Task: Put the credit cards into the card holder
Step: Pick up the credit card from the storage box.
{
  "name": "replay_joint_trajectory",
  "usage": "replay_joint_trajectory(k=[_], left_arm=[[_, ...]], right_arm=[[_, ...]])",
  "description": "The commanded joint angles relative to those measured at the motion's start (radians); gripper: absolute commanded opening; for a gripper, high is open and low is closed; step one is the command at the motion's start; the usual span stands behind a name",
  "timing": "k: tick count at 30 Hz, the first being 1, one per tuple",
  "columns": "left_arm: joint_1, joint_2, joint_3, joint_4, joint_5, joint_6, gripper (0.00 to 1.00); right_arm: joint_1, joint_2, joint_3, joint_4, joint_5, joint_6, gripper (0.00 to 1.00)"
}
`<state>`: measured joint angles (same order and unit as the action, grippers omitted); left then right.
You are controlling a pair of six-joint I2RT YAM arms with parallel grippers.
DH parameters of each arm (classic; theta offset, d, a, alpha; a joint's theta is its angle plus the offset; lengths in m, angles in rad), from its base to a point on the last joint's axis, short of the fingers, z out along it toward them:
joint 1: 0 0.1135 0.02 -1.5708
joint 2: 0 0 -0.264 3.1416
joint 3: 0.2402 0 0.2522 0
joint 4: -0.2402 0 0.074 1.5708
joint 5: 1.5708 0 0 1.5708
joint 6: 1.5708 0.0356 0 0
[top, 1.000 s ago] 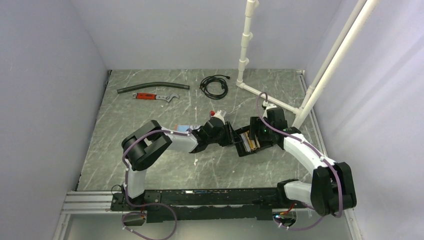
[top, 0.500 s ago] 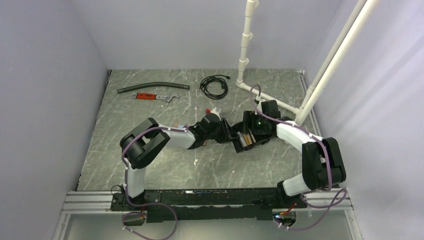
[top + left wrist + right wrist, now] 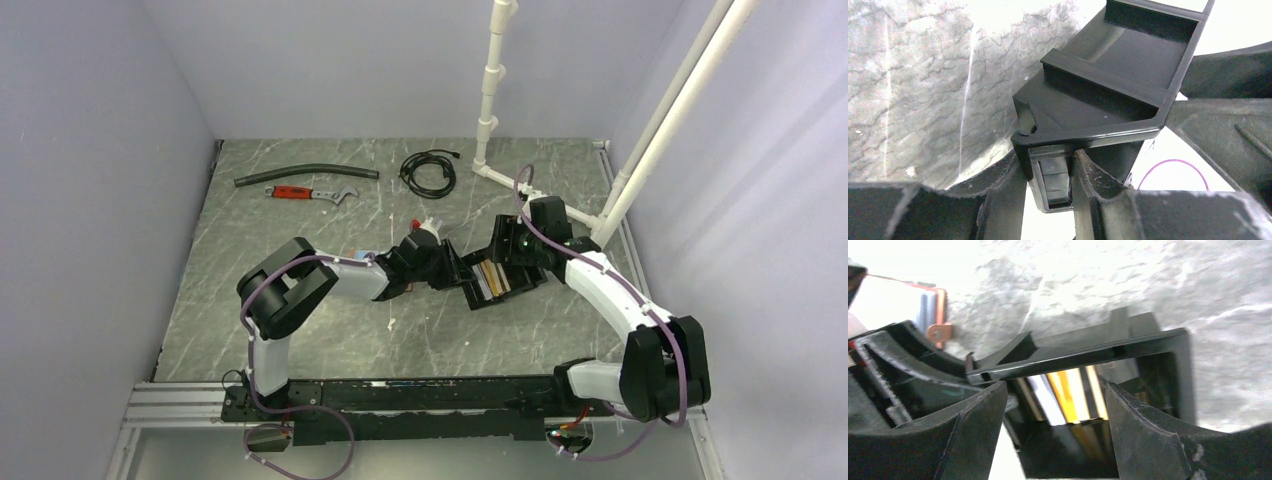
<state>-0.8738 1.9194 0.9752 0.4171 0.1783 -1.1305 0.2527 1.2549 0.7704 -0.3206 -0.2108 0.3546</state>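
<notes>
Credit cards (image 3: 1068, 390) are sitting inside the card holder (image 3: 1118, 75), between the two grippers. Left gripper (image 3: 1050, 175) is clamping the holder's end tab. Right gripper (image 3: 1054, 407) is straddling it, fingers apart. Cards are looking thin, stiff and slick, so pinching the long edges seems best.

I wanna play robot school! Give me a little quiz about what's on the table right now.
1. True or false: the left end effector is clamped on the card holder.
2. What sits inside the card holder? A) coins B) credit cards C) keys
3. Fill in: the red-handled ____ lies beside the dark hose.

Key: 1 true. 2 B. 3 wrench.
</notes>
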Motion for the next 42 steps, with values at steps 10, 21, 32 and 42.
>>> replay_joint_trajectory(k=[10,21,32,42], left_arm=[[-0.014,-0.051,0.006,-0.056,-0.036,0.048,0.0],[-0.013,-0.059,-0.01,-0.049,-0.038,0.026,0.0],[-0.014,-0.067,-0.032,-0.074,-0.069,0.007,0.0],[-0.014,-0.055,-0.026,-0.063,-0.044,0.004,0.0]], right_arm=[[0.154,0.1,0.002,-0.041,0.556,-0.317,0.73],[0.217,0.205,-0.018,0.03,0.675,-0.333,0.48],[0.223,0.063,-0.064,0.068,0.809,-0.307,0.23],[0.222,0.1,-0.067,0.088,0.756,-0.3,0.2]])
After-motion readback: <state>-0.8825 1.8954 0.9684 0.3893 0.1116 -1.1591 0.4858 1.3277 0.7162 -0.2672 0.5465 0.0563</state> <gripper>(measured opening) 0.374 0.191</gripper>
